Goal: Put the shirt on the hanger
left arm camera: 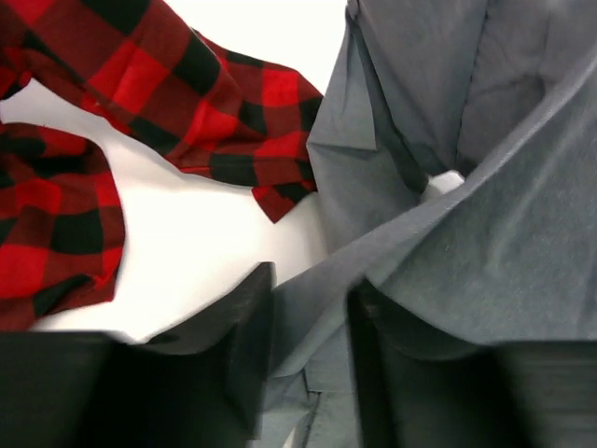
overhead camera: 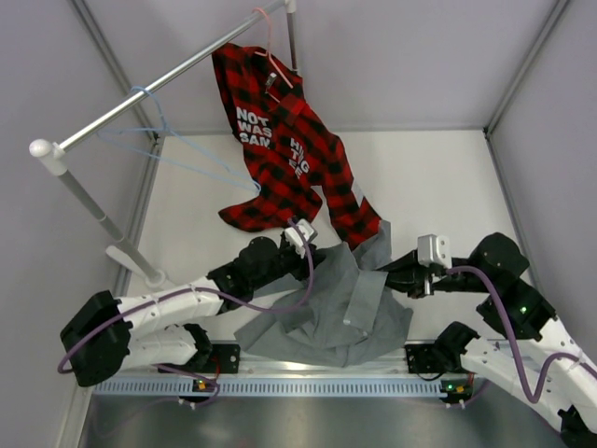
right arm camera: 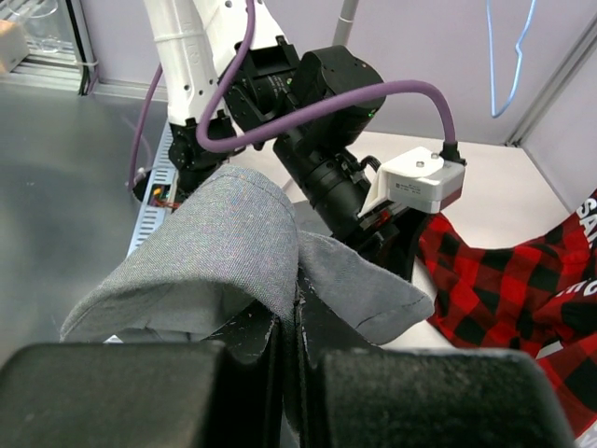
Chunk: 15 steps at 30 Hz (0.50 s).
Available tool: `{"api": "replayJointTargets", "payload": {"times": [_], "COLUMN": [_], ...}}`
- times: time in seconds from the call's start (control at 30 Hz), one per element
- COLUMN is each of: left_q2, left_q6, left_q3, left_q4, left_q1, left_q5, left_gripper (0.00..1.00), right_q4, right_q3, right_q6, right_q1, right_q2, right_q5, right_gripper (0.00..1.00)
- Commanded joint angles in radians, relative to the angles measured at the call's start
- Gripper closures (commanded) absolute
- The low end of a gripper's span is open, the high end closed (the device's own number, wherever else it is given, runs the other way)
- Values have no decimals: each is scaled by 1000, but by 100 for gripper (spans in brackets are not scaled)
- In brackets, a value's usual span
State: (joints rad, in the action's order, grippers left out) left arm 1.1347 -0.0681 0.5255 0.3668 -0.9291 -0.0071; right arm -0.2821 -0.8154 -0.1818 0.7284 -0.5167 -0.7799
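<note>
2 grippers, left (left arm camera: 308, 347) and right (right arm camera: 291, 341), each clamp nearly closed on a fold of the grey shirt (overhead camera: 359, 308), bunched between them, well apart from the blue hanger (overhead camera: 166, 129); soft, light and limp, it probably handles best gripped at the shoulders.

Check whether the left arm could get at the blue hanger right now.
Probably not yet. The left gripper is clamped on the shirt, which the right gripper also holds. The hanger hangs on the rail, far left, with the plaid shirt's sleeve between, so the path doesn't look free even once it lets go.
</note>
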Motion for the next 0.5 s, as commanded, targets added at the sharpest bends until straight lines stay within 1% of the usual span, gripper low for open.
{"api": "replayJointTargets", "payload": {"times": [0.0,0.03,0.07,0.1,0.13,0.17,0.2,0.27,0.3,0.33,0.37,0.4,0.43,0.47], "left_q2": [25,30,34,36,36,33,28,1,-12,-29,-64,-84,-126,-150], "left_q6": [48,44,41,27,7,-11,-62,-133,-238,-295,-350,-468,-530,-623], "left_q3": [36,53,62,70,85,91,94,97,94,93,85,79,73,58], "left_q4": [40,18,6,-6,-32,-48,-63,-132,-170,-218,-317,-368,-437,-527], "left_q1": [4,4,4,4,4,4,4,4,4,4,4,4,6,6], "left_q5": [78,53,30,-40,-89,-144,-277,-434,-526,-700,-779,-854,-973,-1020], "left_gripper": [63,67,80,87,92,100,100,100,100,100,100,100,100,100], "right_q4": [18,17,17,18,21,23,27,46,52,61,81,95,109,122], "right_q3": [-50,-50,-45,-45,-41,-38,-36,-31,-28,-21,-18,-11,-8,-8], "right_q6": [-19,-19,-19,-19,-18,-12,-8,4,19,25,40,50,59,68], "right_q1": [2,0,0,2,0,2,0,0,0,0,0,0,0,0], "right_q2": [12,14,18,20,23,23,23,17,14,9,0,-11,-38,-57], "right_q5": [-32,-25,-18,0,11,22,53,89,138,161,181,220,238,254], "right_gripper": [100,100,100,98,95,94,94,96,99,100,100,100,100,100]}}
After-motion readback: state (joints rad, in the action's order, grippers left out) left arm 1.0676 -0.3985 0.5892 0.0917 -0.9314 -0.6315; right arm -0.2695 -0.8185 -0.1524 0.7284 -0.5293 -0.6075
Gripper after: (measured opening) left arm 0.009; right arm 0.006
